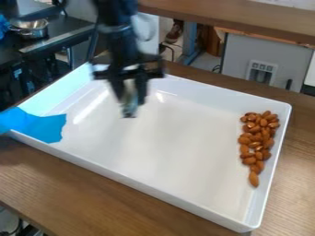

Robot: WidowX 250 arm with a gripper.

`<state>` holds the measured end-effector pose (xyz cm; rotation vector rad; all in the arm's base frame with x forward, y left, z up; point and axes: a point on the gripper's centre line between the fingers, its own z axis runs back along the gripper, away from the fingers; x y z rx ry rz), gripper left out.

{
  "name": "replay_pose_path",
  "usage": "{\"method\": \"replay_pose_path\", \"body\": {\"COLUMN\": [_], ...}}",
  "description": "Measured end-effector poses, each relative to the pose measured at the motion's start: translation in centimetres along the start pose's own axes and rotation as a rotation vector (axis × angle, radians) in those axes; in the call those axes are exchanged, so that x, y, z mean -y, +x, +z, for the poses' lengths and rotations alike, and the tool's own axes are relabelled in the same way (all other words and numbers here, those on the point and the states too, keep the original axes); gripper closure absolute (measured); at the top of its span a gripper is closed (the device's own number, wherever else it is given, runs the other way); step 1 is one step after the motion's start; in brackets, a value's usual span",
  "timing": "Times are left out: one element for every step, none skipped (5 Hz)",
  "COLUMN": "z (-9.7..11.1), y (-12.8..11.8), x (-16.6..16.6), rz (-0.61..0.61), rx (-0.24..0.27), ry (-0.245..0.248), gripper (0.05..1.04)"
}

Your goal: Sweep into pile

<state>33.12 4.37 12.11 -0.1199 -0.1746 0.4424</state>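
Note:
The black gripper (pixel 130 96) hangs over the back left part of the white tray (pixel 166 138), its fingers pointing down and blurred. Between them is a small pale greenish object (pixel 128 109), its lower end sticking out below the fingertips; its exact shape is unclear. Brown almonds (pixel 255 138) lie in a long, narrow cluster inside the tray along its right wall, several of them touching or overlapping. One almond sits at the cluster's front end. A wide stretch of tray floor separates the gripper from the almonds.
Blue material (pixel 40 124) drapes over the tray's left corner. The tray's raised walls surround its floor, and it stands on a brown wooden table (pixel 92 189). A metal pot (pixel 29 28) stands on a dark surface at the upper left.

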Motion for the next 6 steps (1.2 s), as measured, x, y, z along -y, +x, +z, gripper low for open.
{"method": "replay_pose_path", "body": {"z": [-0.9, -1.1, -0.9, -1.1, -2.0, -1.4], "y": [-1.1, -2.7, -3.3, -3.0, -2.9, -2.8], "x": [-2.9, -5.2, -5.8, -5.9, -5.7, -5.5], "rz": [0.129, 0.147, 0.201, 0.247, 0.262, 0.239], "rx": [0.048, 0.062, 0.093, 0.120, 0.088, 0.057], "ry": [-0.069, -0.099, -0.126, -0.092, -0.070, -0.078], "gripper": [0.704, 0.704, 0.657, 0.348, 0.094, 0.077]}}
